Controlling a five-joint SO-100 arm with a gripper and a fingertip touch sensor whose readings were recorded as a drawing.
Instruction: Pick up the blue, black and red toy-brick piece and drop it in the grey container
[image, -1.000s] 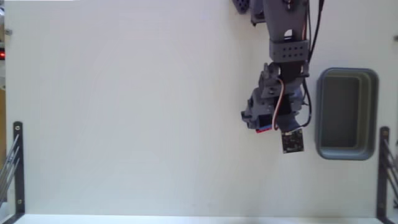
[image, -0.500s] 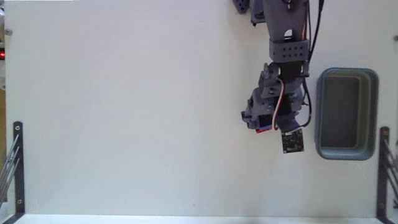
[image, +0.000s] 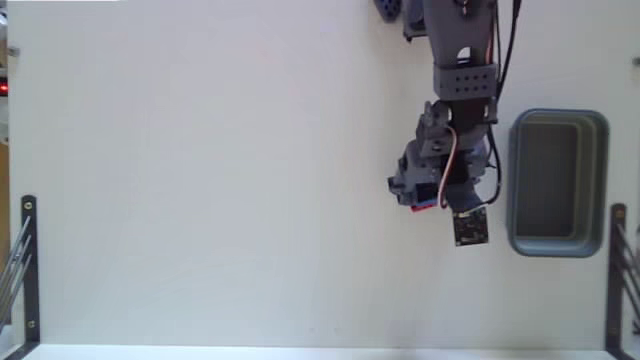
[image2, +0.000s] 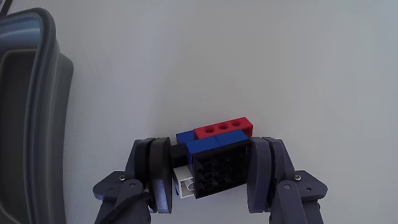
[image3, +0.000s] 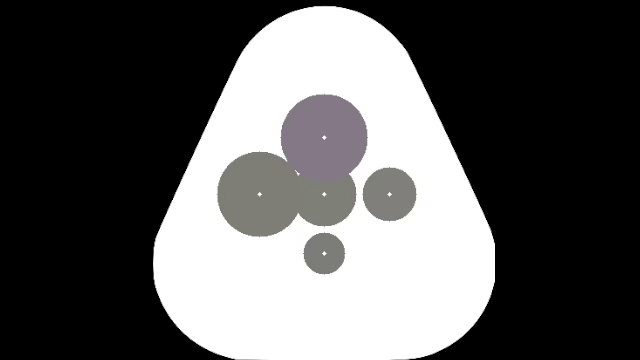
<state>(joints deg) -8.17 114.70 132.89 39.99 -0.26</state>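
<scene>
1. Toy-brick piece (image2: 214, 155) sits between the two fingers (image2: 157, 171), its blue, black and red parts visible in the wrist view; in the fixed view a sliver of red and blue (image: 425, 207) and the black studded part show beneath the arm.
2. Both fingers are closed against the piece's sides, so the gripper (image2: 210, 177) appears to have hold of it.
3. Whether the piece is lifted off the white counter (image: 200, 180) or resting on it, I cannot tell.
4. The grey container (image: 557, 182) stands to the right of the arm in the fixed view, near but apart, and looks empty.
5. Judged so: the grasp is made; the carry across and the drop into the container are not yet done.
</scene>
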